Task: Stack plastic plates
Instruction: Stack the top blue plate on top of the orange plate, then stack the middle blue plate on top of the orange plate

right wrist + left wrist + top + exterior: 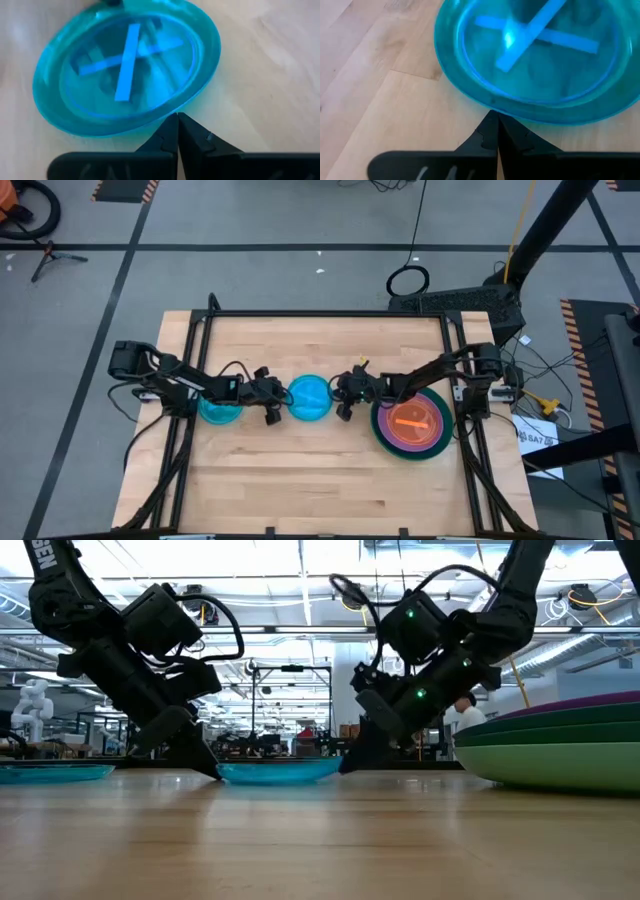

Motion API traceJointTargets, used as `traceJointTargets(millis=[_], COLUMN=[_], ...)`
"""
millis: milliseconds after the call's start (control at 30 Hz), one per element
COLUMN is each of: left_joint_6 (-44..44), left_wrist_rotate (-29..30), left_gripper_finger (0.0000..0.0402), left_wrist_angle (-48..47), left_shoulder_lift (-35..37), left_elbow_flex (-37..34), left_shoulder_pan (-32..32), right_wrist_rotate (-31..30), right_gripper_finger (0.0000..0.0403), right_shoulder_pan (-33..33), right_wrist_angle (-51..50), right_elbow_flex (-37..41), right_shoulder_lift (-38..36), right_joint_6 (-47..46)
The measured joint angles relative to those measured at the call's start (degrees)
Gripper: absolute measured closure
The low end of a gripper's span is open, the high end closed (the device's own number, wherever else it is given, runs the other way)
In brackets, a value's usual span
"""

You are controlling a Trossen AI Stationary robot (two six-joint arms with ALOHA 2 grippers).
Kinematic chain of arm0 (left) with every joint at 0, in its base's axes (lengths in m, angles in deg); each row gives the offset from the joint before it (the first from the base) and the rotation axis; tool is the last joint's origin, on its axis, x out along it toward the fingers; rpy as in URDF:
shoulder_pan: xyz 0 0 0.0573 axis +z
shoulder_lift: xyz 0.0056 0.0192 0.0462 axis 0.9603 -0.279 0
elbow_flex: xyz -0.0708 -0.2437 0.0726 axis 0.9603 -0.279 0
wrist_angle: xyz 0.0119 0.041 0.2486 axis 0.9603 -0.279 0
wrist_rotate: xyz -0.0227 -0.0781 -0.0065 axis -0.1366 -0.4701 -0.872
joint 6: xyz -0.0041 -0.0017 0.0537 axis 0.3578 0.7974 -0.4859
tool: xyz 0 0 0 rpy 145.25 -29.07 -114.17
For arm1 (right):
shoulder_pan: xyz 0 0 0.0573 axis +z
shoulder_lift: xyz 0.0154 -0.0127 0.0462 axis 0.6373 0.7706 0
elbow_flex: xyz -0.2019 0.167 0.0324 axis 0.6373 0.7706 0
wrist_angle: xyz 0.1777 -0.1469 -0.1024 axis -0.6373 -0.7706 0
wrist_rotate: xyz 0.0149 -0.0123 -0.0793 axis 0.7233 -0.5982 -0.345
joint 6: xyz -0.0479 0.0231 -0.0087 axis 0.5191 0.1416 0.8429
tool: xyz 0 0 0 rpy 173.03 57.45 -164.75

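A small cyan-blue plate (310, 398) (280, 772) lies flat on the table's middle, between my two grippers. My left gripper (284, 394) (492, 117) is shut, its tip at the plate's left rim. My right gripper (336, 396) (177, 117) is shut too, its tip at the plate's right rim. A second cyan-blue plate (220, 413) (50, 773) lies flat under my left arm. On the right stands a stack (412, 423) (560, 745) of a light green plate at the bottom, dark green plates above it, then a purple plate (600, 700) and an orange plate (410, 418) on top. A black plate does not show. My left gripper meets the middle cyan plate at its left rim (492, 106) with the tip of its shut fingers. It comes slanting down from the table's left, fingertip at the tabletop (213, 772). The plate lies flat on the wood. My right gripper meets the same plate at its right rim (172, 111) with the tip of its shut fingers. It comes slanting down from the table's right (347, 765).
A black metal frame (330, 314) runs along the table's far edge and down both sides. The near half of the wooden tabletop (320, 490) is bare. Cables hang off the right side (535, 395).
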Motion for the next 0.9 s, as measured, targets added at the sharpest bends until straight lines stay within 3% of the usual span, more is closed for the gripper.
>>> traceJointTargets(millis=[233,333,467,533,667,767,900], left_joint_6=[-0.2,-8.3,-22.1,-24.2,-16.7,-7.4,-1.8], left_wrist_rotate=[3.0,7.1,14.5,17.0,18.9,18.9,18.9], left_gripper_finger=[0.0401,0.0401,0.0401,0.0401,0.0401,0.0401,0.0401], left_wrist_angle=[-2.2,-7.0,-19.6,-26.5,-42.2,-49.7,-49.6], left_shoulder_lift=[4.1,13.2,26.5,31.6,38.5,40.2,40.1], left_elbow_flex=[1.1,5.4,12.4,14.2,14.4,13.0,10.6], left_shoulder_pan=[0.0,0.0,-1.0,-1.0,-0.9,-1.9,-4.8], right_wrist_rotate=[-0.1,-1.3,-10.1,-13.2,-18.4,-20.2,-20.5], right_gripper_finger=[0.0403,0.0403,0.0403,0.0403,0.0403,0.0403,0.0403], right_shoulder_pan=[-0.8,-1.8,-1.5,-0.9,1.5,3.9,6.4], right_wrist_angle=[-0.7,-5.3,-16.2,-23.0,-37.0,-41.6,-42.3], right_elbow_flex=[-0.2,-2.6,-4.7,-4.6,-4.5,-4.4,-4.4], right_shoulder_lift=[-7.1,-15.5,-27.2,-31.4,-36.4,-37.4,-37.4], right_joint_6=[3.3,9.1,15.5,15.1,8.6,5.3,3.2])
